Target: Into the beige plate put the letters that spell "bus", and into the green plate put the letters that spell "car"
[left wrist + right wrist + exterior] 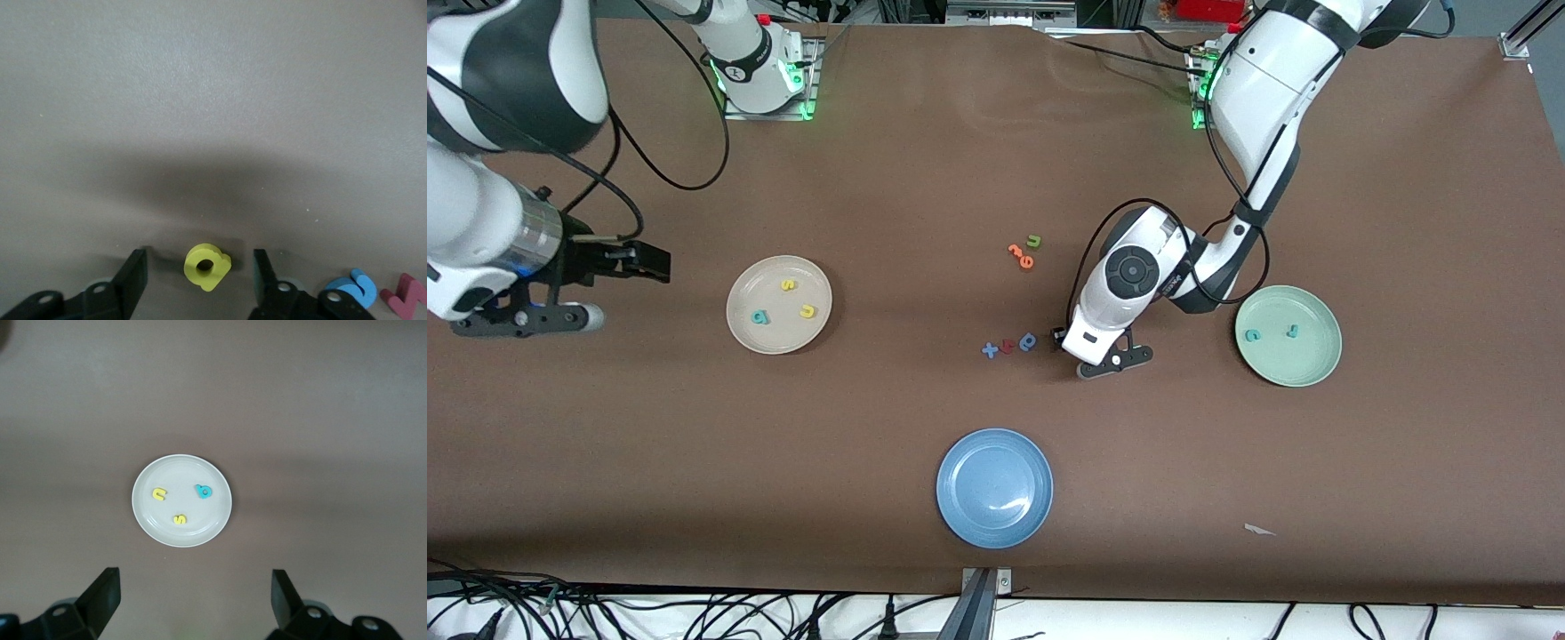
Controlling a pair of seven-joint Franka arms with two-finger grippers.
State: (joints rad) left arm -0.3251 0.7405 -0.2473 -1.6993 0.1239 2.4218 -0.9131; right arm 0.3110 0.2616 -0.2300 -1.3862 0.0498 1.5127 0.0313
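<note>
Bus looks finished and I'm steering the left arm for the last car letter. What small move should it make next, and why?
Probably close the left gripper on the yellow a. The letter lies on the table between its open fingers, with a gap on each side. The green plate holds only the teal c and teal r. The right gripper is moving, open, over the table near the beige plate.

In the front view the left end effector (1060, 339) is mostly hidden under its own wrist housing, and the yellow a (206, 266) cannot be made out there. The left wrist view cuts off the red letter (405, 298) at its edge. The orange letters (1020, 255) are too small to read — shapes only.
</note>
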